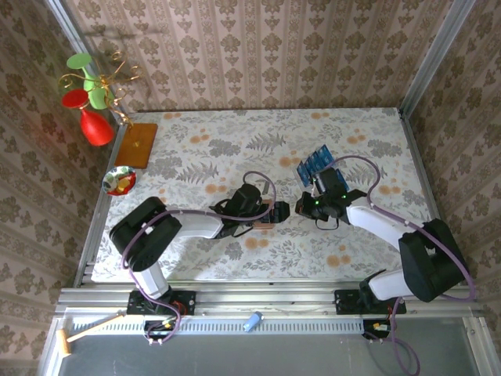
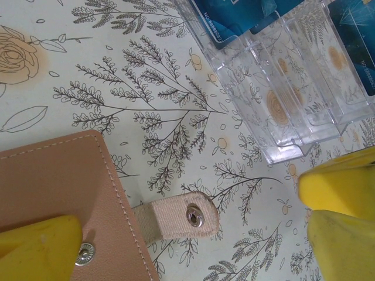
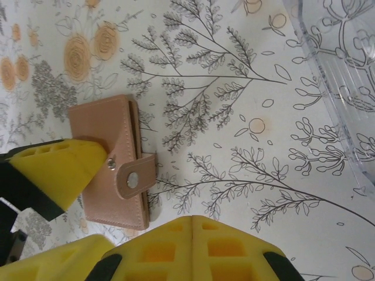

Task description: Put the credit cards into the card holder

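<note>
**Two grippers flank a brown card holder on a floral table**

We see the card holder, a small brown leather-like wallet, lying flat with its cover up. It rests on the flowered tablecloth near the middle of the table. Its strap sticks out from one edge. The two halves of the snap sit apart, one on the strap and one on the cover.

The left gripper is spread wide and pinches nothing. One yellow finger lies over a corner of the wallet beside the cover's snap; we cannot tell whether it touches. The other finger is off the wallet, over bare cloth beyond the strap.

The right gripper hangs just beside the wallet on the strap side. Its yellow fingers are pressed together with nothing between them.

Behind it, toward the back of the table, the credit cards stand in a row in a clear plastic stand. They are blue with pale markings, and we cannot count them exactly.

Well apart, at the table's far left edge, we see an orange-brown wooden board. A small bowl sits just nearer the arms.
</note>
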Robot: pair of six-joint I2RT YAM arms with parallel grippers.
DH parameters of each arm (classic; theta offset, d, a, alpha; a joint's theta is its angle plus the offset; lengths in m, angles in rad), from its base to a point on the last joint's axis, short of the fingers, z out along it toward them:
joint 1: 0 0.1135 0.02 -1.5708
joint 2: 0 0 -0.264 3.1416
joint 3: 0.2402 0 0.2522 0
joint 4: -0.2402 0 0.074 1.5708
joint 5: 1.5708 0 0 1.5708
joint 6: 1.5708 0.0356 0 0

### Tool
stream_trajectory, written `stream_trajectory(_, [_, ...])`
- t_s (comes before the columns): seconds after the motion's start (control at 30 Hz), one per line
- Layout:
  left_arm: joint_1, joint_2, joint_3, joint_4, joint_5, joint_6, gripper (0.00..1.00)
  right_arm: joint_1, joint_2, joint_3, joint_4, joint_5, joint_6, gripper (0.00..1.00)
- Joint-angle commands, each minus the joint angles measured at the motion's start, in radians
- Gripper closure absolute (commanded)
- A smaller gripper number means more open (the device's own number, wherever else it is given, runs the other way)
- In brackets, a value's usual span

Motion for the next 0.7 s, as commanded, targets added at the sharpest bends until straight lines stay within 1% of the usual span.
stream_trajectory(0.0, [-0.008,-0.028,0.040,-0.105,-0.008,0.037,0.00,-0.008,-0.041,-0.012,-0.033,-0.002,-0.007,0.97])
stream_trajectory(0.17, [0.011,-0.110,0.088,-0.213,-0.008,0.087,0.00,0.001,-0.052,-0.025,0.000,-0.040,0.008,0.96])
stream_trajectory(0.3, [0.043,-0.159,0.094,-0.241,0.002,0.100,0.00,0.038,-0.040,-0.014,0.018,-0.041,0.026,0.96])
stream_trajectory(0.5, [0.111,-0.226,0.062,-0.239,0.011,0.094,0.00,0.142,-0.001,0.054,0.030,-0.016,0.050,0.96])
stream_trajectory(0.67, [0.214,-0.315,0.030,-0.291,0.003,0.097,0.00,0.243,0.086,0.152,0.031,0.010,0.061,0.96])
